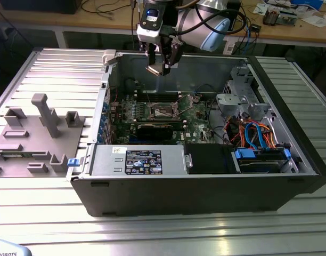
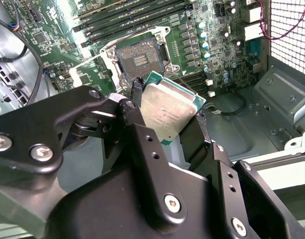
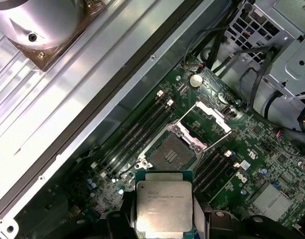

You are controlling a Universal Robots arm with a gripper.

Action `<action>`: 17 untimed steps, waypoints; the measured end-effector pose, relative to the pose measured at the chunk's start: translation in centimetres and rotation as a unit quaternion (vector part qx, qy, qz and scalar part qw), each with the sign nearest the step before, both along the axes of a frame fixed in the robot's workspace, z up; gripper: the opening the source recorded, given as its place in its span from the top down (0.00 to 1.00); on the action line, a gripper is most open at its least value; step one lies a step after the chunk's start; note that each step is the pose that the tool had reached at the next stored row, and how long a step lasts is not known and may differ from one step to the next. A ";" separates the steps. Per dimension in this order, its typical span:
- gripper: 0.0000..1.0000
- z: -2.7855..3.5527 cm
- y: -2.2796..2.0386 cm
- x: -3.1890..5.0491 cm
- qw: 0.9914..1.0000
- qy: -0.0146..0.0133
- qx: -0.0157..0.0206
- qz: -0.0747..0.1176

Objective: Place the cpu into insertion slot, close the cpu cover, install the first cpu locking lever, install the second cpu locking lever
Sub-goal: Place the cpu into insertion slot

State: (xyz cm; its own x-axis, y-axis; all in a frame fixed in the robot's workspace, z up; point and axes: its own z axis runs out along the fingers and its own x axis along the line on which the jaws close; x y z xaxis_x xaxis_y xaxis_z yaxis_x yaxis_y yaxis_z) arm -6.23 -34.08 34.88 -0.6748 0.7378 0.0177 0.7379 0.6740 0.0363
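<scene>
My gripper point(image 1: 162, 65) hangs above the open computer case, over its motherboard, shut on the cpu point(image 1: 154, 70). In both wrist views the pale silver square chip with its green rim point(image 2: 167, 112) point(image 3: 164, 204) sits clamped between the two black fingers point(image 2: 134, 94), tilted. Below and apart from it lies the insertion slot point(image 3: 171, 154) point(image 2: 140, 59) point(image 1: 164, 111), a bare dark square on the green motherboard. The cpu cover point(image 3: 208, 119) is a silvery frame swung up off the slot on its hinge. A thin locking lever point(image 3: 218, 142) stands raised beside the slot.
Dark memory slots point(image 3: 137, 134) run alongside the slot. A grey drive cage point(image 1: 240, 90) and blue and orange cables point(image 1: 259, 133) crowd the exterior view's right. The power supply point(image 1: 136, 160) lines the case front. A grey fixture block point(image 1: 40, 133) rests on the ribbed table.
</scene>
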 end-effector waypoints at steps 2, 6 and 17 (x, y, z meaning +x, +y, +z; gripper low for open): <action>0.45 0.00 0.00 0.00 1.000 0.000 0.000 -0.001; 0.45 0.00 0.00 0.00 1.000 0.000 0.000 -0.003; 0.45 0.00 0.00 0.00 1.000 0.000 0.000 -0.006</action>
State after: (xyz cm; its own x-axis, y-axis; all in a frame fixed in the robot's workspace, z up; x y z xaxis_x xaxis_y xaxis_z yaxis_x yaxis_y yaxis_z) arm -6.23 -34.08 34.88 -0.6654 0.7463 0.0178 0.7464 0.6645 0.0363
